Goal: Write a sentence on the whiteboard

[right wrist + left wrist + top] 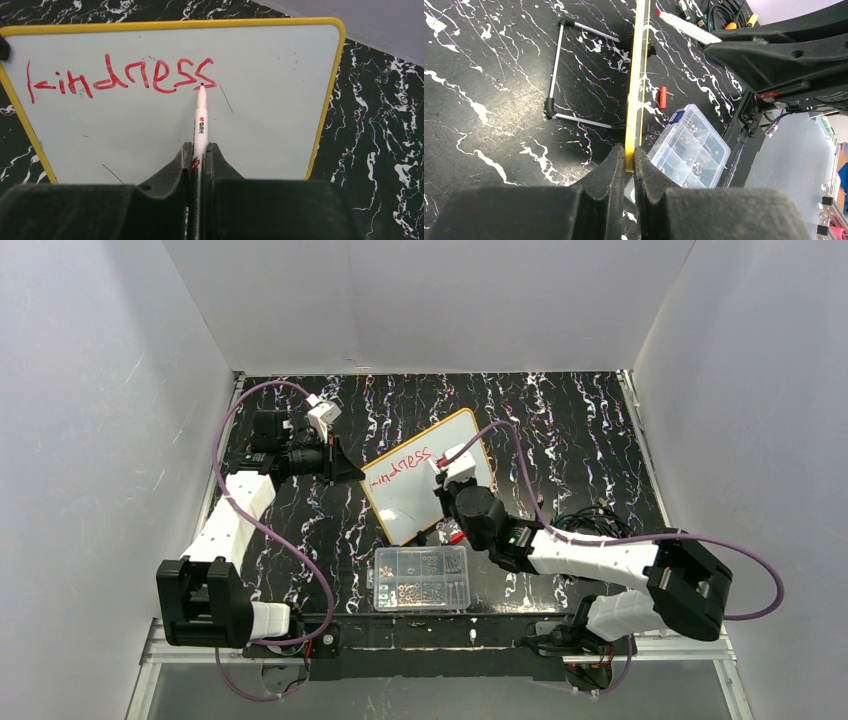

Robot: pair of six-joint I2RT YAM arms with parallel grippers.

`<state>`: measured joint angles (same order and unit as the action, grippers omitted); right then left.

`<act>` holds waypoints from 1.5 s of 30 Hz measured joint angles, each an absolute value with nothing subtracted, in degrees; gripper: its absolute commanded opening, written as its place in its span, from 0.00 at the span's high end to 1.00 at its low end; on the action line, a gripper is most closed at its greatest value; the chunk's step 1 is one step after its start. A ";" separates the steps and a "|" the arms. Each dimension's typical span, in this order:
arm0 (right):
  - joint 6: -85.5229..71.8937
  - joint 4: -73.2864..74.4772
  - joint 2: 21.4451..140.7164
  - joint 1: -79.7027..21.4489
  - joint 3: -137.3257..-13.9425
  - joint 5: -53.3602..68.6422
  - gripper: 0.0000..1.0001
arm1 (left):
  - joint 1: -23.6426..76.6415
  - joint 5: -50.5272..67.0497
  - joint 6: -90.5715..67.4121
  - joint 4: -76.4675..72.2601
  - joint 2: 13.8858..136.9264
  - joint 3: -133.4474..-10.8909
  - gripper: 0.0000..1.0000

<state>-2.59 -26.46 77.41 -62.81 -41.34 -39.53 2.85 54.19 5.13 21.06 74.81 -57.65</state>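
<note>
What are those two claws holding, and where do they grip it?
Left gripper pinches the whiteboard by its yellow rim; right gripper grips the marker by its barrel.

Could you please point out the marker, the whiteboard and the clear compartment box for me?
marker (200, 120), right wrist view, on its white barrel.
whiteboard (270, 115), right wrist view, on bare white surface.
clear compartment box (421, 578), top external view, on its lid's middle.
</note>
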 measured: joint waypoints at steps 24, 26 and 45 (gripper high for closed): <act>0.75 -26.94 76.40 -54.33 -41.36 -34.87 0.99 | 2.85 53.95 5.08 21.04 74.61 -57.65 1.00; 0.86 -27.07 76.66 -54.30 -41.36 -34.41 0.99 | 2.85 53.95 5.08 21.04 74.61 -57.65 1.00; -0.86 -27.16 76.84 -53.98 -41.04 -34.04 0.99 | 2.85 53.95 5.08 21.04 74.61 -57.65 1.00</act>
